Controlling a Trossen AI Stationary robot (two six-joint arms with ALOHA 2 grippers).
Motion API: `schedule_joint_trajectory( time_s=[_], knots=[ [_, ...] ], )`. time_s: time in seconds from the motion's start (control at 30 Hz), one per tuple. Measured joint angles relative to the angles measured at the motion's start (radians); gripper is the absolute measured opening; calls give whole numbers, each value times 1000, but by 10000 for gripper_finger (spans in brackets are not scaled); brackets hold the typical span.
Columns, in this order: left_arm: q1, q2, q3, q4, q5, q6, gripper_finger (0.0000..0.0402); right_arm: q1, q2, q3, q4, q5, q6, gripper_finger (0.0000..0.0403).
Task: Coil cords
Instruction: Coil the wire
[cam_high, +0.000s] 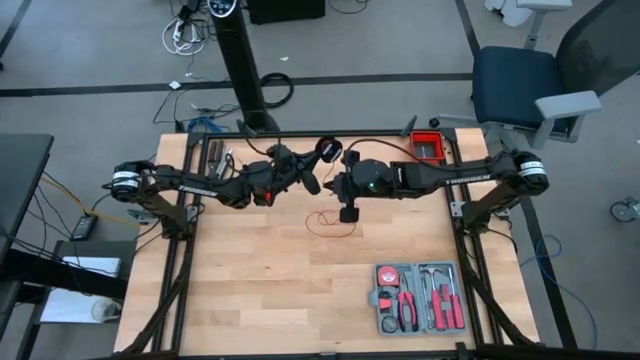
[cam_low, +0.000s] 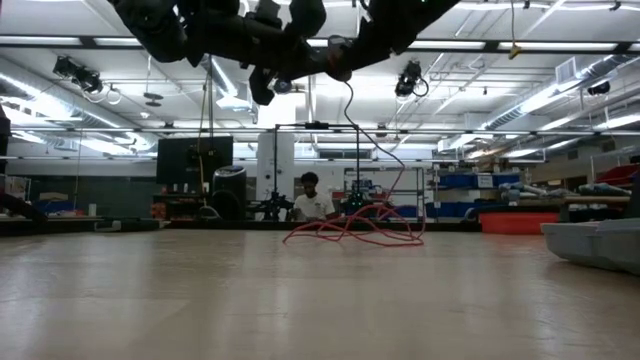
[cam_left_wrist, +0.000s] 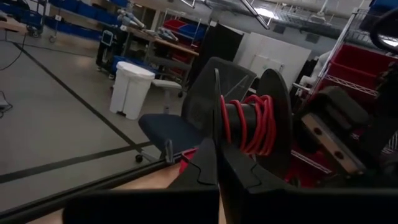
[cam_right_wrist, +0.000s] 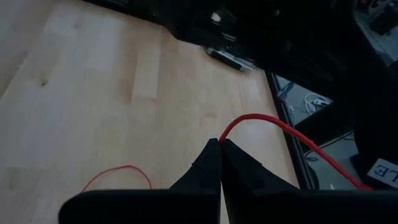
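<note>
Pinched in your right gripper, the cord runs to the spool clamped edge-on by your left gripper, above loose loops on the table. Winding is underway; next, wrap another turn.

The cord lies mid-table, the tool case at its front-right corner.

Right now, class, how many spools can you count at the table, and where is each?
1. A single black spool, partly wound with red cord, sits clamped by the left gripper above the table's middle rear. Others may hide behind the arms.
</note>
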Motion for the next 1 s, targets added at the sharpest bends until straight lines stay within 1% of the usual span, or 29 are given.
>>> schedule_joint_trajectory(
  time_s=[0.1, 0.33, 0.67, 0.83, 1.0],
  knots=[
    [0, 0, 0, -3, 11, 1, 0, -15, 14, 0, 16, -7, -7, 0],
    [0, 0, 0, -6, 17, 21, 0, -30, 43, -1, 82, -12, -89, 0],
    [5, 0, 0, -22, 18, 17, 0, -33, 49, 84, 25, -7, -169, 0],
    [5, 0, 0, -28, 62, 0, 0, -42, 49, 116, -5, -7, -193, 0],
    [6, 0, 0, -30, 112, 26, 0, -57, 50, 129, 4, -22, -201, 0]
  ],
)
